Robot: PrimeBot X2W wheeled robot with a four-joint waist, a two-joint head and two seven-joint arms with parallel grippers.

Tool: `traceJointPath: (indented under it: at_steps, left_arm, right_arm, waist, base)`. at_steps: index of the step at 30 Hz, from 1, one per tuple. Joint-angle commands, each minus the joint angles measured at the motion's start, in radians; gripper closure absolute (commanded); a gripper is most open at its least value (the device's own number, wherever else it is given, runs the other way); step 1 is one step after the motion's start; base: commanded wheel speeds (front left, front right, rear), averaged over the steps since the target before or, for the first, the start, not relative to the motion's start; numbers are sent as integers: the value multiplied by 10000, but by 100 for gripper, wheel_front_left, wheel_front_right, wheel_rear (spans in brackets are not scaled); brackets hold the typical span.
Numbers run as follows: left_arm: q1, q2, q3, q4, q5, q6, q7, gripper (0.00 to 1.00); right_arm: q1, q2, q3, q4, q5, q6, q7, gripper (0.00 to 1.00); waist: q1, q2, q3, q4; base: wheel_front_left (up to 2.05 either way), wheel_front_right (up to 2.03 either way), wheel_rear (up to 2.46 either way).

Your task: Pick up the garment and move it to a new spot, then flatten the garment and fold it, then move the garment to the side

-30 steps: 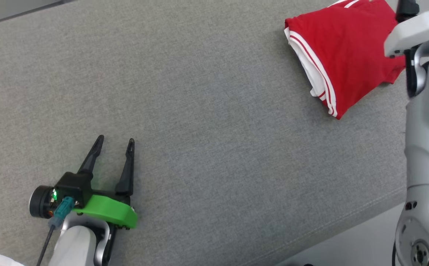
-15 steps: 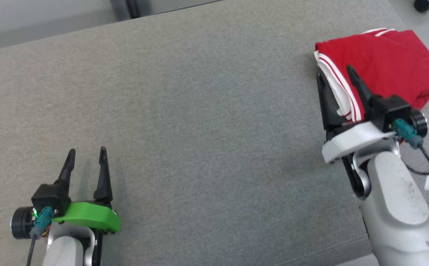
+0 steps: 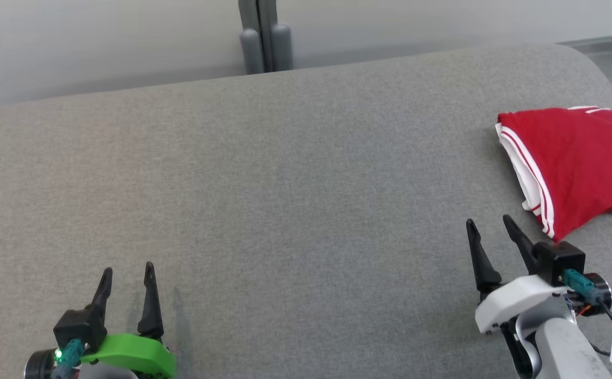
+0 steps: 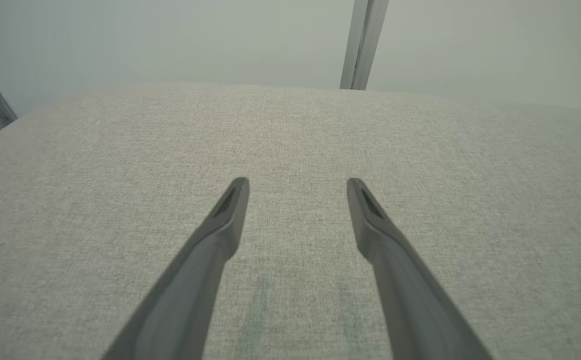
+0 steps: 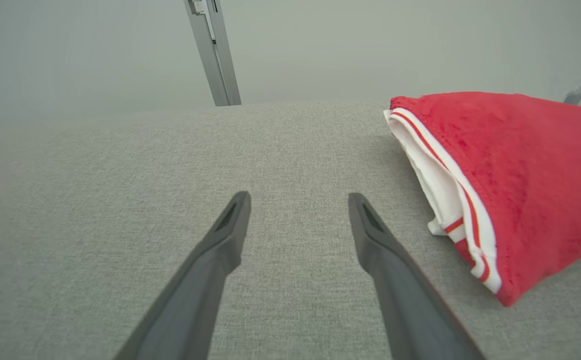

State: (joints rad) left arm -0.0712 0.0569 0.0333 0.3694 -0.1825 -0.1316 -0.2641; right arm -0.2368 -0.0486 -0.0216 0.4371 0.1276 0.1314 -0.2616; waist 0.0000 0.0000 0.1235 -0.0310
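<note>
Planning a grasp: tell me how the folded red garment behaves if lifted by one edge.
The red garment is soft cloth folded in layers, so it would probably droop and unfold. It looks thin, so likely light. Pushed across the grey fabric surface, it may bunch rather than slide.

Garment (image 3: 585, 163) red, white-striped trim; cushion (image 3: 285, 200) grey; gripper mount (image 3: 132, 355) green.

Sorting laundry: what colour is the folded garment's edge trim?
White with thin red stripes, on a red garment; clearest in the right wrist view.
</note>
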Motion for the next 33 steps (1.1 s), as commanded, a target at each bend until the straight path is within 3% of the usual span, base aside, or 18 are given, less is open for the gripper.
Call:
traceJointPath:
  at_steps: [1,15,16,20,33]
  left_arm:
    - [213,-7,25,35,18,27,5,0]
    - [859,-50,34,66,-288,27,4,0]
    - [784,-61,10,83,-266,0,2,100]
    - [854,-119,-1,409,-329,0,29,100]
    - [618,-106,157,119,-2745,2,692,100]
  right_arm:
    - [276,-49,-66,-20,87,-17,-41,0]
    - [941,-44,-10,-205,232,-17,-42,0]
    - [843,8,-12,-128,176,0,0,100]
    - [998,84,-30,179,237,0,64,100]
    - [1023,63,-208,-180,2770,-2,725,100]
  waist:
    - [0,0,-627,547]
    - [0,0,-1102,676]
    - [0,0,-1098,673]
    - [0,0,-1103,673]
    - [0,0,-1114,635]
  base:
    - [0,0,0]
    - [0,0,0]
    - [0,0,0]
    - [0,0,0]
    - [0,0,0]
